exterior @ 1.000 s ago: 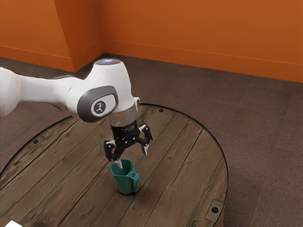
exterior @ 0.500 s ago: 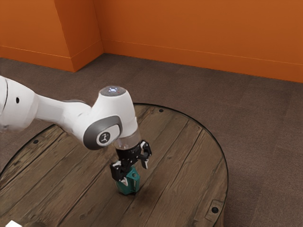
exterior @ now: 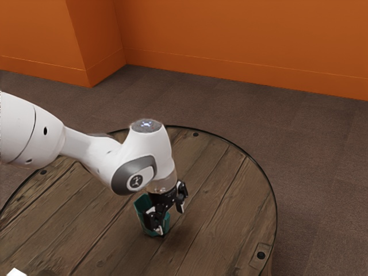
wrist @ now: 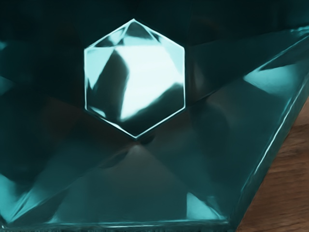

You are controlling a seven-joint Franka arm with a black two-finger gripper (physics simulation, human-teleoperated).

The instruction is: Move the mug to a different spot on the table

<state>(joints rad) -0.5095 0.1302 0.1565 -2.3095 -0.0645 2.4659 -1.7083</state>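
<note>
the teal mug (exterior: 142, 208) stands upright on the wooden counter (exterior: 224, 184). the pincer (exterior: 168, 214) sits low over the mug with its fingers spread and not clamped. the wrist view looks straight down onto the mug's hexagonal floor. the hand seems well centred, so i'd close squarely across the mug's wall, confirm a firm hold, then lift straight up to avoid tipping.

We see a round table (exterior: 230, 190) of dark wood planks with a thin black rim, a teal mug (exterior: 141, 208) standing on it near the middle, a small white thing (exterior: 12, 271) at the near left edge
</note>
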